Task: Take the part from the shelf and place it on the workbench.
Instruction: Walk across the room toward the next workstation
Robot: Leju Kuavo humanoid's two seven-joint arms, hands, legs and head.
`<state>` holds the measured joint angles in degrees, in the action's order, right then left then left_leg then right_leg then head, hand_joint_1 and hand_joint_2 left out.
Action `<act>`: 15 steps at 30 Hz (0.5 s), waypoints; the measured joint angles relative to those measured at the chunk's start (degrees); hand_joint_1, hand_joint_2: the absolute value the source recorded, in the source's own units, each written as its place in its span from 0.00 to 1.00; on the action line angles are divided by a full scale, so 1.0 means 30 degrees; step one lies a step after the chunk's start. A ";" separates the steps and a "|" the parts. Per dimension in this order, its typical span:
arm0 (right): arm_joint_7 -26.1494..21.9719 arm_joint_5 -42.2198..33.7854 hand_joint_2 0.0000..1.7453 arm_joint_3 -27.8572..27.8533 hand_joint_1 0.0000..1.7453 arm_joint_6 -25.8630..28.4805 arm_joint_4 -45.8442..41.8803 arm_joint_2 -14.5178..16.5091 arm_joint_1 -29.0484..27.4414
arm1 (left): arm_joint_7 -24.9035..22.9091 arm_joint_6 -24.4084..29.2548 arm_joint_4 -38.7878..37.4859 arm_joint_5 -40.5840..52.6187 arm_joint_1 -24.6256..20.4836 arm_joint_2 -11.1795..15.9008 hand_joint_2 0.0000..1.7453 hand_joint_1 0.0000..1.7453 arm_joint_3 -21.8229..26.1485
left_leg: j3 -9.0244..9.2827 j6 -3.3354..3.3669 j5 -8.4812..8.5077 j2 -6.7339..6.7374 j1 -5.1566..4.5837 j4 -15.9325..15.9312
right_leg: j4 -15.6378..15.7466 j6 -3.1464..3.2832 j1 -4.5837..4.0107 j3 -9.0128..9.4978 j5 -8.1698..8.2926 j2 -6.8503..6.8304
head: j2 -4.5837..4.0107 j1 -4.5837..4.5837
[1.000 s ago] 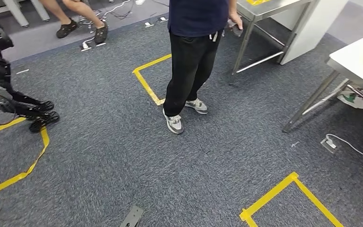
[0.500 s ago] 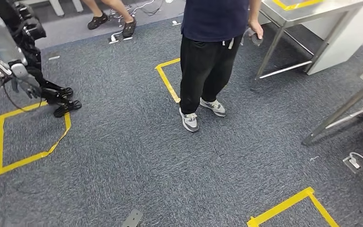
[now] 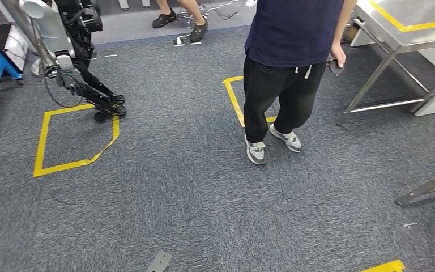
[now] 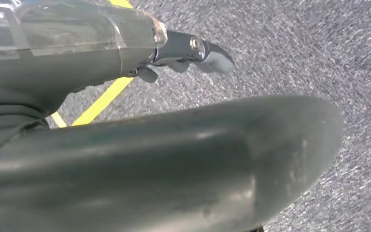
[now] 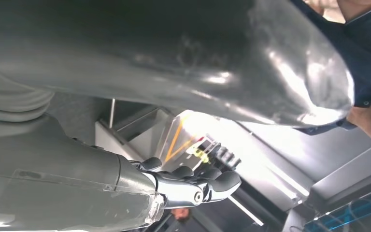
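Your head view looks from high up, forward and down at the grey carpet [image 3: 164,187], with a standing person [image 3: 289,68] at one o'clock, a steel surface [image 3: 408,25] at two o'clock and another robot [image 3: 62,51] at eleven o'clock. Your left wrist view sits very close behind the left hand [image 4: 140,121], facing down at the same carpet and a yellow tape line [image 4: 101,99]. Your right wrist view, just behind the right hand [image 5: 125,159], tilts upward past that person's dark shirt.
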<state>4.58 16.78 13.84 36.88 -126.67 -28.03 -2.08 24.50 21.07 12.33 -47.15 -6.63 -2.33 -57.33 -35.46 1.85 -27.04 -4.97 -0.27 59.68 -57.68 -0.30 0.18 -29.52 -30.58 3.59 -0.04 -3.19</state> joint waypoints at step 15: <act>-0.0971 -0.0279 0.00 0.0494 0.00 0.0652 0.0124 0.0151 0.0008 | 0.0213 0.0184 -0.0002 -0.0146 0.0045 0.0049 0.00 0.00 -0.0026 | 0.0380 -0.0769 -0.0666 0.3581 0.0134 0.0112 | 0.0308 -0.0363 -0.0067 0.0121 0.0054 -0.3189 | 0.0000 -0.0113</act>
<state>1.67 15.94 15.32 38.84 -126.29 -27.57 -2.06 25.14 21.62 12.32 -47.58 -6.49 -2.18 -57.41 -34.32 -0.46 -29.04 5.77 0.14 60.02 -56.75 -1.38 -0.02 -29.16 -30.41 -5.98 -0.04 -3.52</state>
